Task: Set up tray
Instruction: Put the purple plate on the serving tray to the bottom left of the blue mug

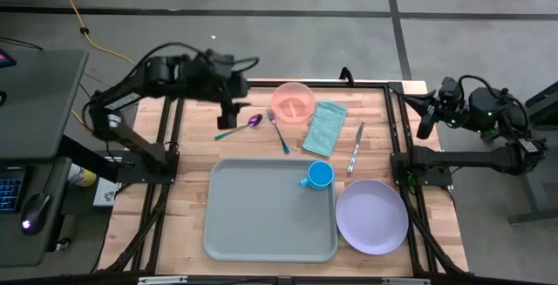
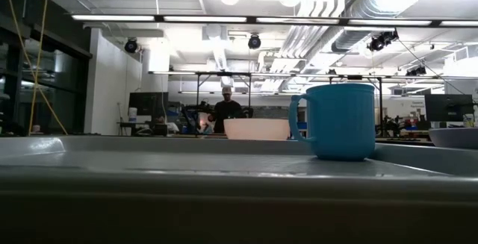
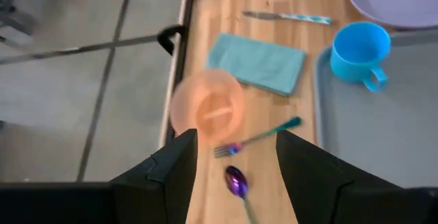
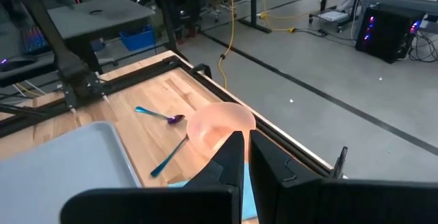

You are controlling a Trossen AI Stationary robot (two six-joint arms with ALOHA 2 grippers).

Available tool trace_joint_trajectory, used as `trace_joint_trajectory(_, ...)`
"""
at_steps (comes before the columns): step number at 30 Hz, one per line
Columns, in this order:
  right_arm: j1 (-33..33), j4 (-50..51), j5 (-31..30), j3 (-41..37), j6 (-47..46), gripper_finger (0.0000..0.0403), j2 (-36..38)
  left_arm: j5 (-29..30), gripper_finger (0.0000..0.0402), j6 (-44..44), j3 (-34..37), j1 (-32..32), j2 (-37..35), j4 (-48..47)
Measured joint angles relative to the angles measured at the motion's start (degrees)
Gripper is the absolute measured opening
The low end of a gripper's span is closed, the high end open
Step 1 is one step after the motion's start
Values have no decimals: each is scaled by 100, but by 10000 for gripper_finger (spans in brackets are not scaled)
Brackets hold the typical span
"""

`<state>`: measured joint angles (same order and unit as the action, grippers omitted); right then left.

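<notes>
Upper left of high view: left claw [image 1: 232, 111] open over spoon [image 1: 241, 127] — could nudge fork [image 1: 279, 132] or bowl [image 1: 294, 101]. Right claw [image 1: 425, 120] nearly closed, idle upper right. Tray [image 1: 261, 224] low centre, holding cup [image 1: 318, 175].

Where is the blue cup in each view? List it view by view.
High view: blue cup in the tray's far right corner.
Low view: right of centre, on the tray.
Left wrist view: upper right, on the tray's corner.
Right wrist view: not in it.
Shared landmark: the tray.
</notes>
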<state>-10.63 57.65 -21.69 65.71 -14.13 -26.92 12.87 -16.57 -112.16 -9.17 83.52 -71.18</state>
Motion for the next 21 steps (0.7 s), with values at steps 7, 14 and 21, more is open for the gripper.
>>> trace_joint_trajectory(7,0,10,-148,0,-93,0,2,-29,227,1008,3516,348,-1883,2508)
trace_joint_trajectory(14,0,19,-18,0,-89,0,-99,-32,227,1944,6059,659,-3366,5174)
trace_joint_trajectory(21,-1,257,432,131,2,0,-781,21,227,2240,6797,742,-3876,5844)
